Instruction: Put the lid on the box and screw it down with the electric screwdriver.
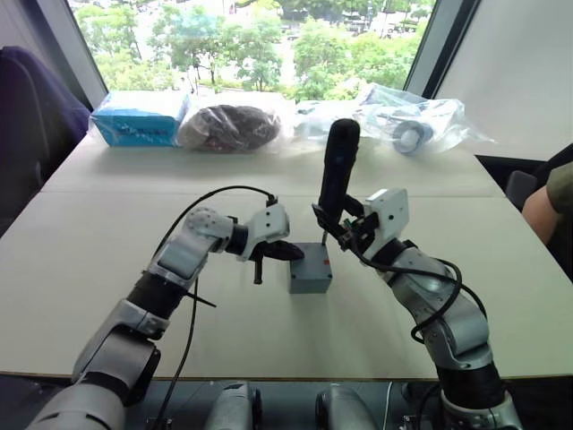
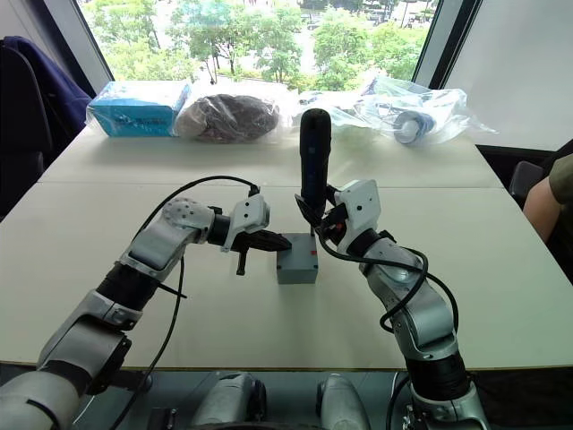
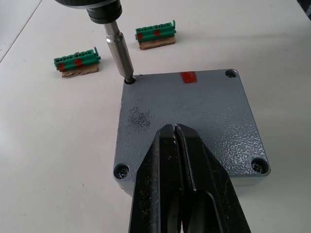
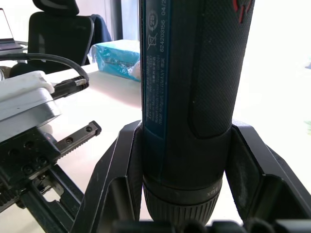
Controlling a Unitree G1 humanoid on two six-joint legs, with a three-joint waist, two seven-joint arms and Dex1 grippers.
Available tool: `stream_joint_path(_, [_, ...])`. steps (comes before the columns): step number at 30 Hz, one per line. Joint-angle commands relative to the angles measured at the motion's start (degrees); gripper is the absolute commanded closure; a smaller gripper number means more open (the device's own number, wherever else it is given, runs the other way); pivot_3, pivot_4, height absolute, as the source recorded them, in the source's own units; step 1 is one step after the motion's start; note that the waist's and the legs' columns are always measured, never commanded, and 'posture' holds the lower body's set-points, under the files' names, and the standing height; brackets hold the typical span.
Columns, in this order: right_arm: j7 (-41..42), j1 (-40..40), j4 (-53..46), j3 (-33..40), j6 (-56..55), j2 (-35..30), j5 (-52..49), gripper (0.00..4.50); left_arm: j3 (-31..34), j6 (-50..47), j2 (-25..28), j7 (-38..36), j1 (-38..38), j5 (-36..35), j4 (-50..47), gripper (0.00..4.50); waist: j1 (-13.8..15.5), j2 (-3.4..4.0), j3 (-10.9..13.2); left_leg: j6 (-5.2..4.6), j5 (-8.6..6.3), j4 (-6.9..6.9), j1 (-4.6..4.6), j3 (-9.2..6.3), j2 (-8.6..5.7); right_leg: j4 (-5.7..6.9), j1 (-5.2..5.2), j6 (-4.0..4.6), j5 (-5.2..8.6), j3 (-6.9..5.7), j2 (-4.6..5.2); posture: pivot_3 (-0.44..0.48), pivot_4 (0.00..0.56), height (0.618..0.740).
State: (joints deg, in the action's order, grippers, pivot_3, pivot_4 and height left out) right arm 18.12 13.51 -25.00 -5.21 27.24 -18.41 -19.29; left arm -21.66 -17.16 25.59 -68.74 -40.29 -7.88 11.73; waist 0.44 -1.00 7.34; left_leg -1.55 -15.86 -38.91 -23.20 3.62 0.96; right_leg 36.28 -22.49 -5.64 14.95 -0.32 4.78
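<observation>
Left gripper (image 3: 176, 145), fingers clenched together, is pressing on the lid (image 3: 194, 121) to steady it; right gripper (image 4: 187, 194) is grasping the electric screwdriver (image 1: 337, 170), seating its bit in the lid's corner screw hole.

A pale surface (image 1: 107, 269) carries the grey box (image 1: 310, 274) near its middle, with two green connector blocks (image 3: 77, 60) close beside it. Along the far edge lie a blue carton (image 1: 139, 118), a dark bagged bundle (image 1: 229, 127) and clear plastic bags (image 1: 421, 121).
</observation>
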Motion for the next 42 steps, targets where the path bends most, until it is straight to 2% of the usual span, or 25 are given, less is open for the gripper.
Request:
stream_joint_path(1, [-0.4,-4.2,6.5,-0.7,5.6,-0.4,1.2,2.74,-1.2,-0.5,0.0,-0.3,1.2,1.4,0.7,4.50,0.1,-0.01,-0.1,0.00,0.00,0.01,0.00,-0.02,0.00,-0.03,0.02,0.01,0.00,-0.01,0.02,0.000,0.150,0.740])
stream_joint_path(14, [0.1,-4.3,5.5,0.0,4.9,-0.8,1.5,2.74,-1.1,-0.8,-0.7,0.0,1.4,1.6,0.8,4.50,0.1,-0.02,-0.3,0.12,-0.11,0.12,0.04,-0.35,-0.10,-0.20,0.03,0.28,0.14,-0.32,0.61,0.000,0.150,0.740])
stream_joint_path(26, [0.9,-2.4,4.9,1.1,4.2,-2.5,2.0,2.74,-1.1,-0.6,-1.0,0.1,1.4,1.8,1.4,4.50,0.1,0.08,-0.4,0.19,-0.09,0.81,0.15,-0.38,-0.28,-0.76,0.04,0.40,0.07,-0.34,0.86,0.000,0.150,0.740])
stream_joint_path(31, [2.9,2.5,0.9,4.6,4.8,-4.7,-0.8,2.74,-1.1,-0.4,-0.9,0.0,1.5,1.9,1.8,4.50,0.1,0.21,-0.3,0.20,-0.10,0.83,0.01,-0.38,-0.29,-0.98,-0.02,0.50,0.01,-0.34,0.88,0.000,0.150,0.740])
stream_joint_path(38, [4.4,14.3,-4.9,13.1,11.5,-8.1,-12.1,2.74,0.4,-2.8,-0.2,-0.7,2.3,-0.2,0.3,4.50,0.1,0.71,0.2,0.18,-0.09,0.83,-0.37,-0.36,-0.42,-1.05,-0.36,0.61,-0.07,-0.35,1.00,0.000,0.150,0.740])
stream_joint_path(42, [3.2,20.9,-5.7,17.3,16.3,-8.9,-17.9,2.74,3.1,-7.2,-0.1,-1.1,2.6,-3.9,-2.5,4.50,-0.4,0.85,0.3,0.21,-0.03,0.83,-1.16,-0.36,-0.41,-0.88,-1.02,0.54,-0.11,-0.36,0.90,0.000,0.150,0.740])
